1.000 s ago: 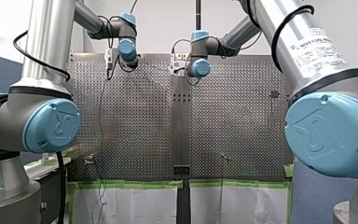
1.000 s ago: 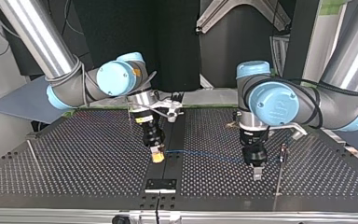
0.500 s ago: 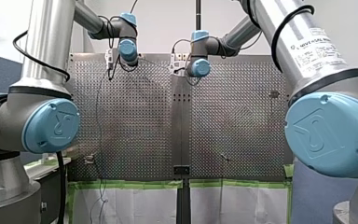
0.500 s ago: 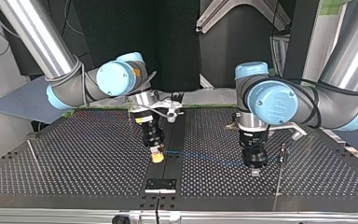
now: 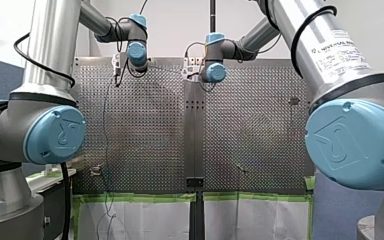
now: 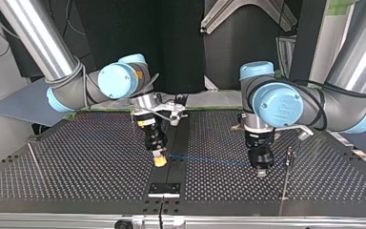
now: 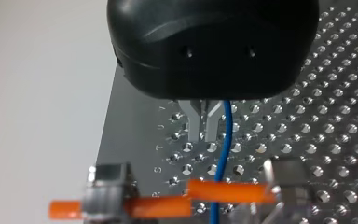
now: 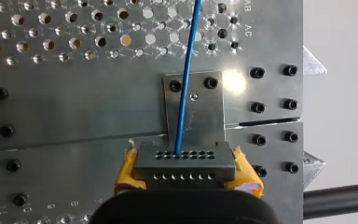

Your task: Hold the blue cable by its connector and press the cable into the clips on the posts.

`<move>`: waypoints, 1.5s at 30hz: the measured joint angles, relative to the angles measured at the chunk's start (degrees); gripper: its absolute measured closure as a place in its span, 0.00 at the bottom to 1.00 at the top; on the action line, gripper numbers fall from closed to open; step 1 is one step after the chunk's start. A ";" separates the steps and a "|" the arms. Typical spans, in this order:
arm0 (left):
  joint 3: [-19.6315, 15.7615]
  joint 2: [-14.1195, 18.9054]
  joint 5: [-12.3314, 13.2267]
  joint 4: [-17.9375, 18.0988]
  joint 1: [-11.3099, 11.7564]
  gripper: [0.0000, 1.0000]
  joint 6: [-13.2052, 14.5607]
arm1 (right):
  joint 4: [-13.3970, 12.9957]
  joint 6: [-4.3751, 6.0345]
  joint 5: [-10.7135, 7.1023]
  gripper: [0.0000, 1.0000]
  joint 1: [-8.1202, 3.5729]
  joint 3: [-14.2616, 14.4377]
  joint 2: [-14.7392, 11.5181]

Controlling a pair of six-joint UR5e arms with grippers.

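In the right wrist view my right gripper [image 8: 184, 179], with yellow pads, is shut on the grey connector [image 8: 185, 161]. The blue cable [image 8: 186, 79] leaves the connector and runs ahead over the plate. In the top view the blue cable [image 6: 209, 160] stretches level from my right gripper [image 6: 160, 161] to my left gripper [image 6: 261, 171]. In the left wrist view my left gripper [image 7: 201, 130] has its metal fingers [image 7: 193, 123] together. The blue cable [image 7: 224, 144] passes close beside them, not between the tips. Blurred orange bars [image 7: 226, 191] on a metal block lie ahead of it.
A thin post [image 6: 288, 160] stands just beside my left gripper in the top view, and another post [image 6: 32, 157] stands at that view's far left. A small black plate [image 6: 164, 188] sits on the centre rail near the table's edge. The perforated table [image 6: 100, 162] spreads all round.
My left gripper's fingers have come together and its tip has risen a little off the table. My right gripper stays put on the connector.
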 joint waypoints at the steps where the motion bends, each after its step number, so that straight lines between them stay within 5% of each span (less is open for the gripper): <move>1: 0.00 0.00 0.03 -0.10 0.00 1.00 -0.02 | 0.01 0.00 0.02 1.00 -0.04 -0.01 0.00; 7: 0.00 0.00 0.42 -0.37 0.09 1.00 -0.12 | 0.00 -0.04 0.13 1.00 -0.08 0.00 0.00; 8: -0.01 0.00 0.44 -0.39 0.08 0.48 -0.10 | 0.01 -0.05 0.14 1.00 -0.08 0.00 0.00; 9: 0.00 0.01 0.42 -0.41 0.06 0.48 -0.07 | 0.01 -0.06 0.14 1.00 -0.09 0.00 0.00; 11: 0.01 0.07 0.02 -0.44 0.10 0.24 0.01 | 0.04 -0.07 0.24 1.00 -0.26 0.02 0.02; 16: 0.01 0.07 -0.61 -0.39 0.06 0.00 0.13 | 0.02 -0.08 0.15 1.00 -0.41 0.02 0.02; 22: 0.00 0.03 -0.69 -0.41 0.08 0.00 -0.08 | 0.02 -0.08 0.14 1.00 -0.43 0.01 0.01; 27: 0.00 0.03 -0.72 -0.25 0.13 0.13 -0.08 | 0.02 -0.09 0.14 1.00 -0.40 0.14 0.01; 30: 0.00 0.02 -0.69 0.37 0.28 0.24 -0.10 | -0.01 -0.08 0.15 1.00 -0.38 0.16 0.00; 35: 0.00 0.05 -1.14 0.63 0.33 0.71 -0.02 | -0.05 -0.08 0.15 1.00 -0.38 0.14 0.01; 37: 0.00 0.04 -1.57 0.67 0.28 0.75 0.04 | -0.05 -0.09 0.16 1.00 -0.41 0.15 0.01; 38: 0.00 0.04 -1.81 0.69 0.25 0.91 0.09 | -0.06 -0.08 0.16 1.00 -0.41 0.15 0.01; 40: 0.00 0.03 -2.01 0.69 0.20 0.99 0.15 | -0.06 -0.08 0.15 1.00 -0.42 0.16 0.01; 45: -0.01 0.03 -2.10 0.61 -0.06 0.99 0.23 | -0.06 -0.09 0.16 1.00 -0.43 0.16 0.00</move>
